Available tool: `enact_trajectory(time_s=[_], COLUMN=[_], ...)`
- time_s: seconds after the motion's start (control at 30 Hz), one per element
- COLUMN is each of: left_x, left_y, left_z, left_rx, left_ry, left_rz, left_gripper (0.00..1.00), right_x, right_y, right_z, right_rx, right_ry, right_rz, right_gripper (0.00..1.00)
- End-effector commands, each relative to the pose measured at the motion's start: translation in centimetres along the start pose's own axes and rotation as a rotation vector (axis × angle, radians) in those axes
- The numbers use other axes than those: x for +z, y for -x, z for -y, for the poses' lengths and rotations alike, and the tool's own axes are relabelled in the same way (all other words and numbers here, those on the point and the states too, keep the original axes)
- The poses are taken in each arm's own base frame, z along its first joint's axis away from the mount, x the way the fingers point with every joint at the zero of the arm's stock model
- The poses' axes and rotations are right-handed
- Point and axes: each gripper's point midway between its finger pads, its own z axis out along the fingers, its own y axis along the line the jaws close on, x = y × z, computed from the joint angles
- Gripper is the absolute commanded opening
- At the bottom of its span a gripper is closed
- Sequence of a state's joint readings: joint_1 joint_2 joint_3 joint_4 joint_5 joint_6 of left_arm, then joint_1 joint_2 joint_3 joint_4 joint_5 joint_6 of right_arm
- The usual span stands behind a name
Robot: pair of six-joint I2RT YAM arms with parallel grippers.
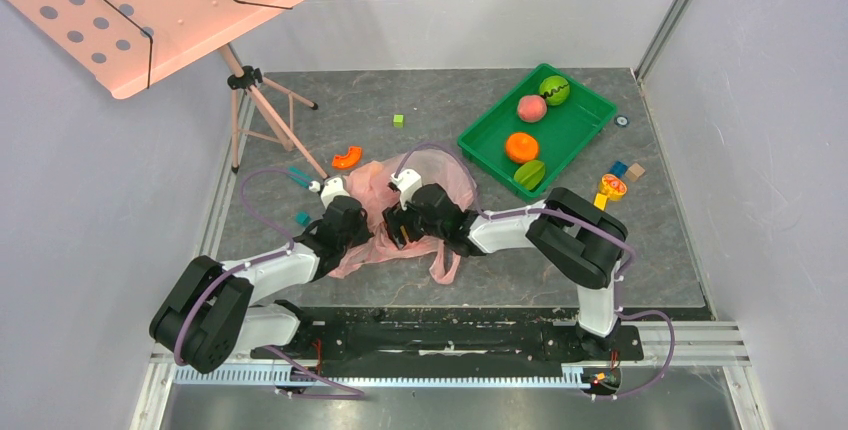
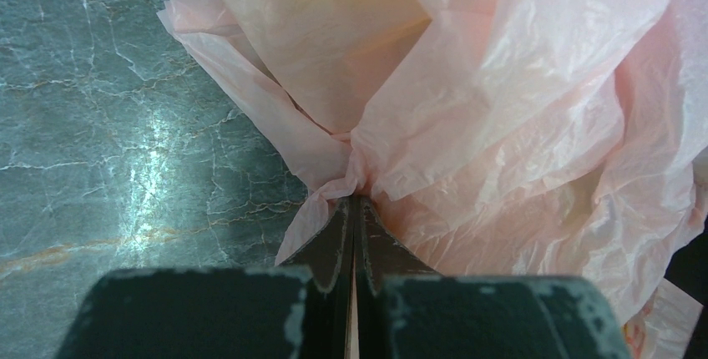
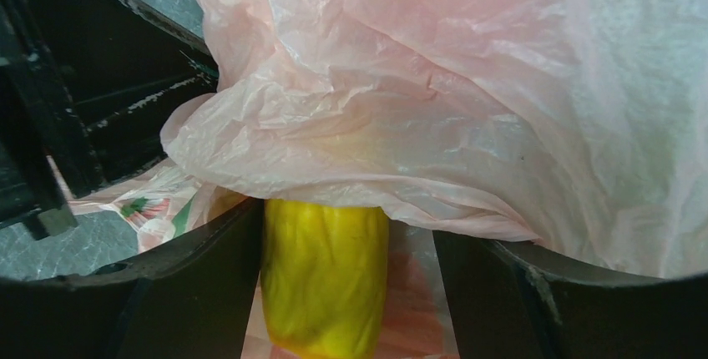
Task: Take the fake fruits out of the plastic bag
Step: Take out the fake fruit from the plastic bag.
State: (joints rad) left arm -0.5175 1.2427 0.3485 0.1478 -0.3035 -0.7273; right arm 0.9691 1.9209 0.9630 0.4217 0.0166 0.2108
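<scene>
A grey, marbled table (image 1: 450,100) is filling the floor of a white-walled booth, and a pink music stand (image 1: 150,10) is standing over its 10 o'clock corner. The plastic bag (image 1: 440,175) is lying crumpled in the middle of the table, just ahead of both arms, with one loop handle trailing toward 6 o'clock.

The left gripper (image 2: 355,209) is reaching the bag from about 8 o'clock. Its jaws are pressing together on a twisted fold at the bag's edge, and the film is bunching into a knot right at the fingertips. The rest of the bag is billowing up and away from them, while bare table is showing at 9 o'clock in the left wrist view.

The right gripper (image 3: 342,234) is coming in from about 4 o'clock. Its jaws are standing wide, and a yellow fruit (image 3: 326,284) is sitting between them. The fruit's far end is tucked under the bag's rim (its kind cannot be told). One finger is lying against the fruit, while a gap is showing at the other.

A green tray (image 1: 580,110) is sitting at 2 o'clock from the bag, right next to it. It is holding an orange (image 1: 521,147), a peach (image 1: 531,108), a green ball and a green star fruit.
</scene>
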Motion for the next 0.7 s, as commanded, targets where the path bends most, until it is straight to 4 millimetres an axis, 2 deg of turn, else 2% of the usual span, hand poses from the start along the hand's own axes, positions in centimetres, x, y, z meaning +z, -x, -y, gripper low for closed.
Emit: enact_trajectory(time_s=[0.0, 0.07, 0.17, 0.23, 0.67], left_x=[-0.1, -0.1, -0.1, -0.2, -0.2], left_y=[-0.5, -0.5, -0.5, -0.5, -0.4], left_z=[0.3, 0.2, 0.1, 0.1, 0.1], left_rx=[0.008, 0.009, 0.008, 0.005, 0.006], left_ry=[-0.013, -0.013, -0.010, -0.010, -0.011], left_rz=[-0.021, -0.020, -0.018, -0.017, -0.012], left_gripper=[0.02, 0.02, 0.02, 0.02, 0.02], right_x=[0.9, 1.1, 1.2, 1.0, -4.2], right_y=[0.8, 0.7, 0.9, 1.3, 5.5], right_z=[-0.3, -0.2, -0.1, -0.1, 0.2], right_rx=[-0.018, -0.018, -0.024, -0.025, -0.026], right_ry=[0.015, 0.009, 0.005, 0.003, -0.033], right_rz=[0.009, 0.008, 0.017, 0.029, 0.149], right_gripper=[0.76, 0.75, 0.59, 0.53, 0.50])
